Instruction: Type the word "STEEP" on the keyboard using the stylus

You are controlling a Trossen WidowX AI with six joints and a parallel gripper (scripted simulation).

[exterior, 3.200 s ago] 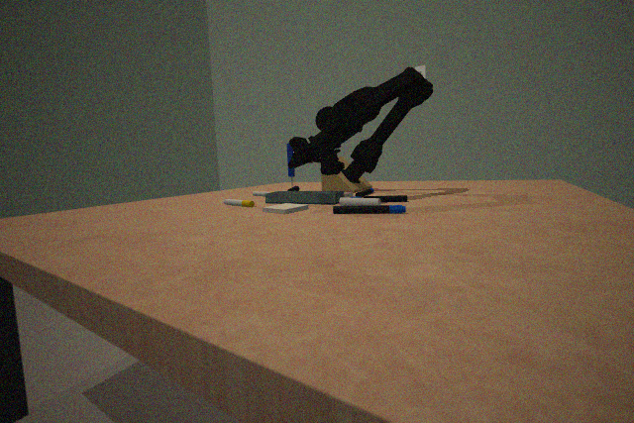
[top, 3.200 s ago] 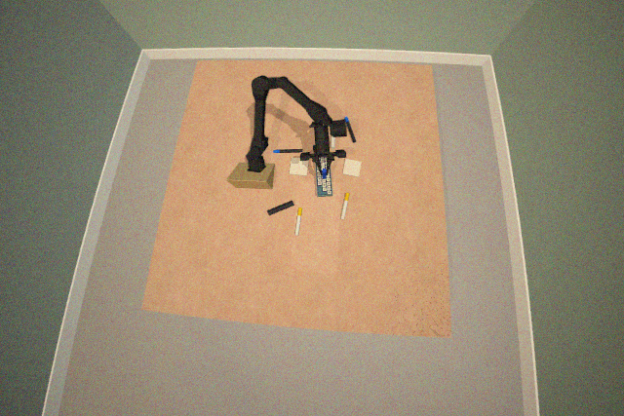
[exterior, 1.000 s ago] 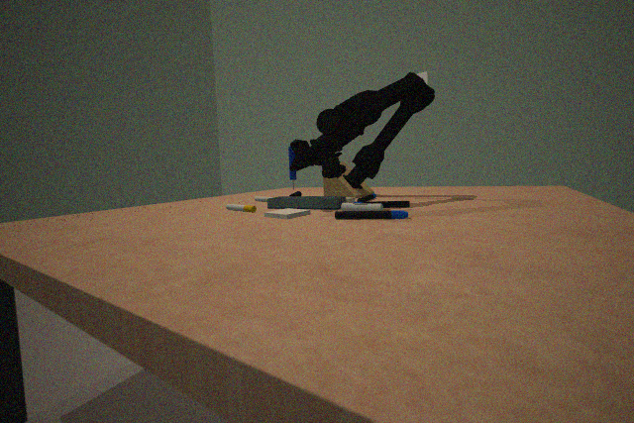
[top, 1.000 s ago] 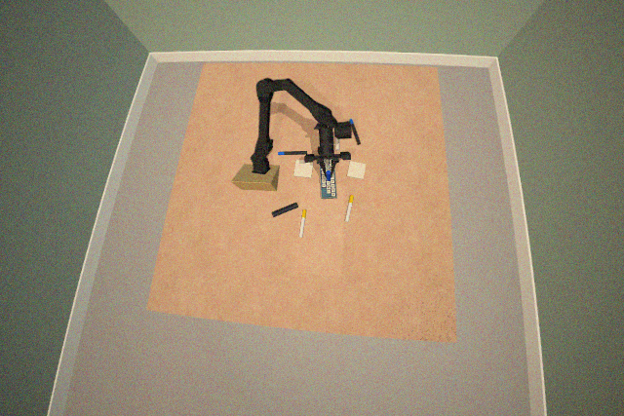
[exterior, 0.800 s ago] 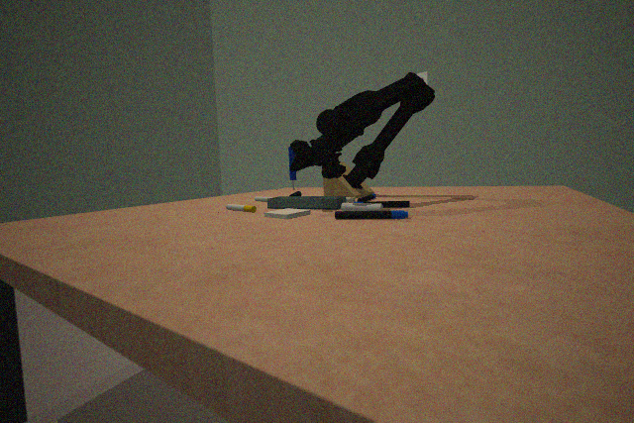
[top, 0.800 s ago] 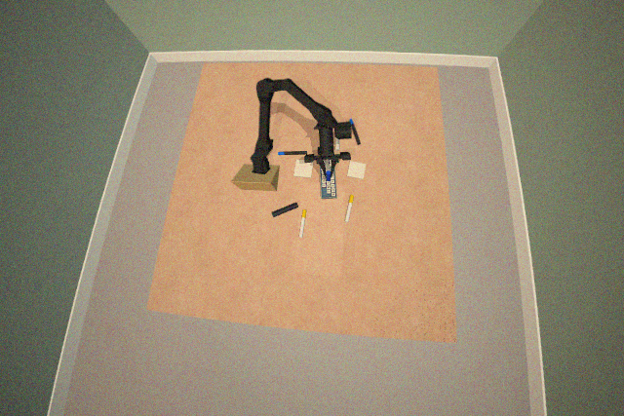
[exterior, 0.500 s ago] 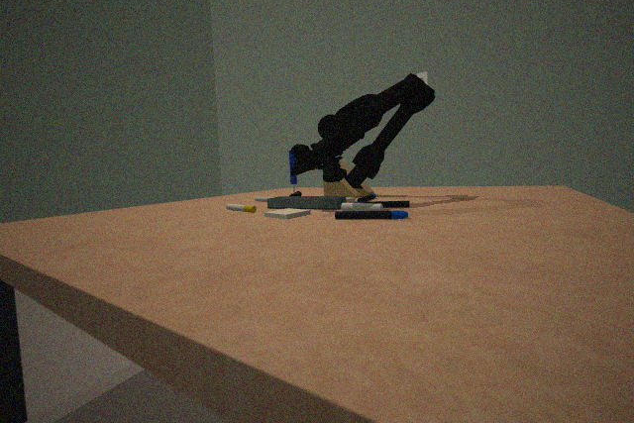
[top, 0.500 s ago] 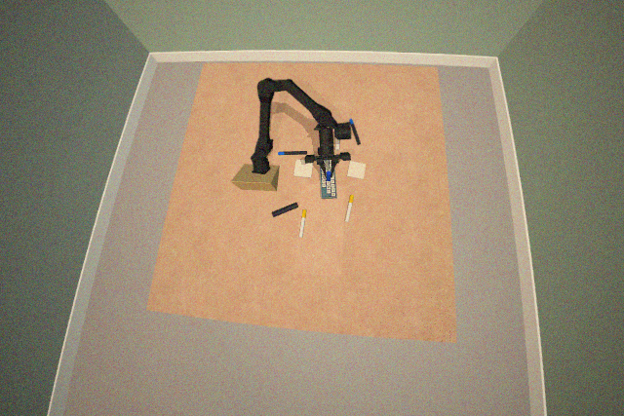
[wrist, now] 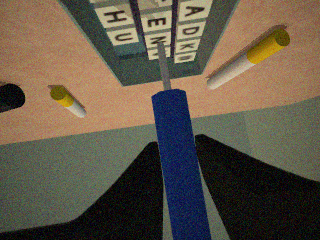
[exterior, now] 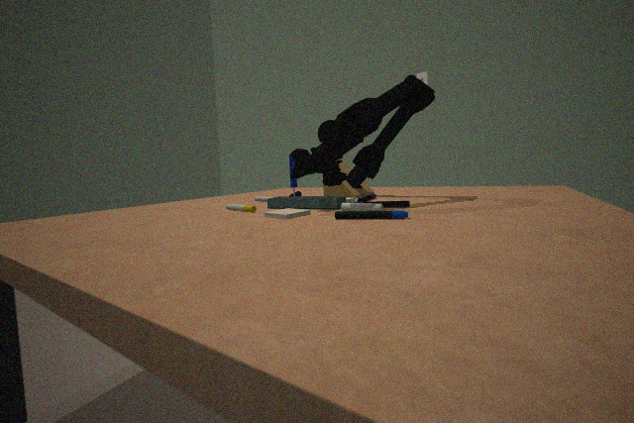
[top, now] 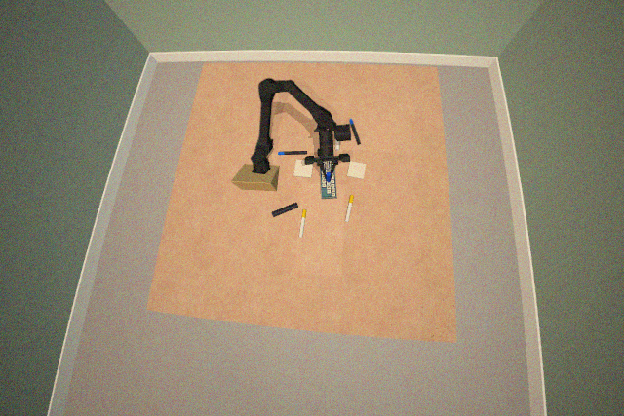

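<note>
Desk [top: 252, 270] [exterior: 327, 274] [wrist: 30, 130] of pinkish wood, greenish walls [top: 322, 3] [exterior: 419, 24], pale floor [top: 252, 371] [exterior: 76, 357], claw [top: 329, 177] [exterior: 292, 167] [wrist: 176, 146] pinching blue stylus [top: 328, 177] [exterior: 292, 170] [wrist: 177, 150]

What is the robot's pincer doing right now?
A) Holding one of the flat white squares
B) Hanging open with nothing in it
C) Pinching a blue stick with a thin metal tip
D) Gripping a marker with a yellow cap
C: the blue stick is held between the fingers of the pincer, its thin grey tip pointing toward the keyboard.
</note>
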